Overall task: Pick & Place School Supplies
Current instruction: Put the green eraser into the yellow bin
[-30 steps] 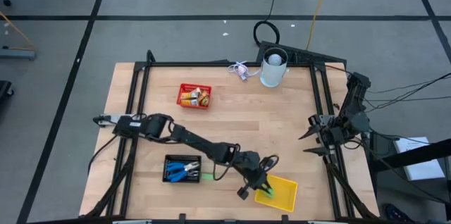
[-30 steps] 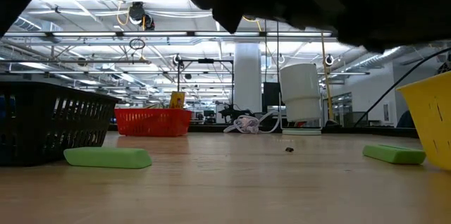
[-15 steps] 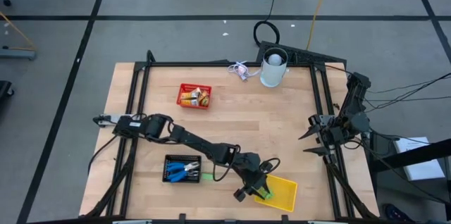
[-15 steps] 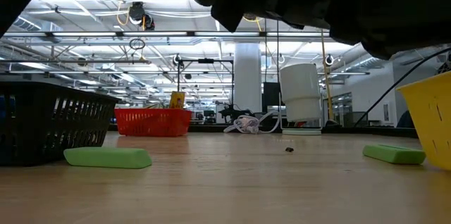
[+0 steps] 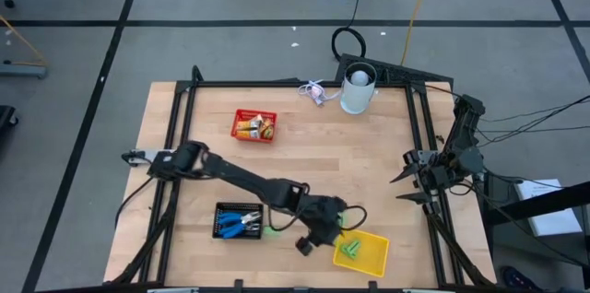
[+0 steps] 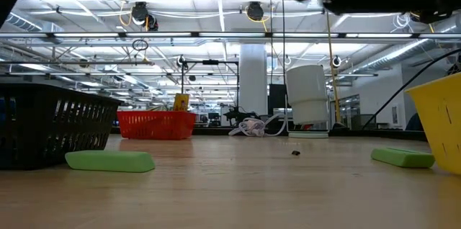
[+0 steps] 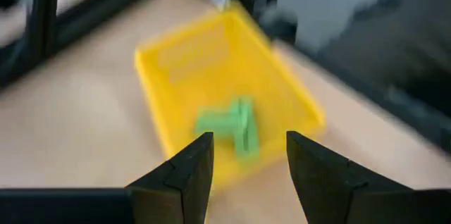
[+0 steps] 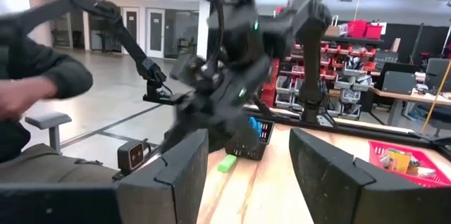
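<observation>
Two bright green bars (image 7: 232,129) lie crossed on the floor of the yellow basket (image 5: 369,258) near the table's front edge. My left gripper (image 5: 320,240) hovers open just left of that basket with nothing between its fingers (image 7: 184,175). A third green bar (image 5: 273,231) lies flat on the table beside the black basket (image 5: 238,221), which holds blue-handled pliers. In the low view another green bar (image 6: 403,158) lies just left of the yellow basket (image 6: 438,117). The red basket (image 5: 253,125) holds yellow-orange packets. My right gripper (image 5: 406,181) waits open at the table's right edge.
A white cup (image 5: 358,90) stands at the far edge with a small bundle of cord (image 5: 313,92) to its left. A black frame (image 5: 295,83) runs round the table. In the right wrist view a person's sleeve and hand (image 8: 35,83) show beyond the table.
My left gripper has opened over the yellow basket and let go of a green bar, which now lies in the basket. The gripper has then risen and drawn back toward the table's left, out of the basket.
</observation>
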`<move>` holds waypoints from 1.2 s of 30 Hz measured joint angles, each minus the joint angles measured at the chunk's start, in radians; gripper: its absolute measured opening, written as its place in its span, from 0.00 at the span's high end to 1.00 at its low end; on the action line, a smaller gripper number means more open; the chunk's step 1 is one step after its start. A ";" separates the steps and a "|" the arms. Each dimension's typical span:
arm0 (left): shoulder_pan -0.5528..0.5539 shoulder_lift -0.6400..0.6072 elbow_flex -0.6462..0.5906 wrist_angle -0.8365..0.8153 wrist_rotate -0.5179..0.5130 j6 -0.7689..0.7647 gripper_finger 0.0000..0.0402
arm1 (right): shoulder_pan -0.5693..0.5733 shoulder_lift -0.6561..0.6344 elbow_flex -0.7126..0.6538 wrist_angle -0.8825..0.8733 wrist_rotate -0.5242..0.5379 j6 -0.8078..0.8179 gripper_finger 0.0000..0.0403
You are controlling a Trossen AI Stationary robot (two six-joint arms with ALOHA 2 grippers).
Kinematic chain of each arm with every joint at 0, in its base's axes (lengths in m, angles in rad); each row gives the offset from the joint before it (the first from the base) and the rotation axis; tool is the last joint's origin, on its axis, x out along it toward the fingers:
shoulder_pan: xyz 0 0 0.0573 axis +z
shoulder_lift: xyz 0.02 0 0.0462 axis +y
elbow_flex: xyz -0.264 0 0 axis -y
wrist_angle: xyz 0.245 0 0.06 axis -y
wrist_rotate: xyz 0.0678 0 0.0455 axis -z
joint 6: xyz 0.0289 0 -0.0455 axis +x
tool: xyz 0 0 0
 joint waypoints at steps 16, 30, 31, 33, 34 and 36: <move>-0.152 -0.113 -0.174 -0.691 -0.358 -0.426 0.54 | 0.000 0.000 0.000 -0.041 0.004 0.047 0.53; -0.164 -0.139 -0.235 -0.677 -0.326 -0.513 0.54 | 0.000 0.000 0.000 -0.042 0.004 0.048 0.53; -0.164 -0.143 -0.235 -0.675 -0.312 -0.523 0.54 | 0.000 0.000 0.000 -0.041 0.004 0.048 0.53; -0.168 -0.153 -0.235 -0.672 -0.291 -0.542 0.54 | 0.000 0.000 0.000 -0.042 0.004 0.049 0.53; -0.172 -0.153 -0.235 -0.666 -0.291 -0.547 0.54 | 0.000 0.000 0.000 -0.043 0.004 0.049 0.53; -0.179 -0.153 -0.235 -0.655 -0.286 -0.550 0.54 | 0.000 0.000 0.000 -0.046 0.004 0.049 0.53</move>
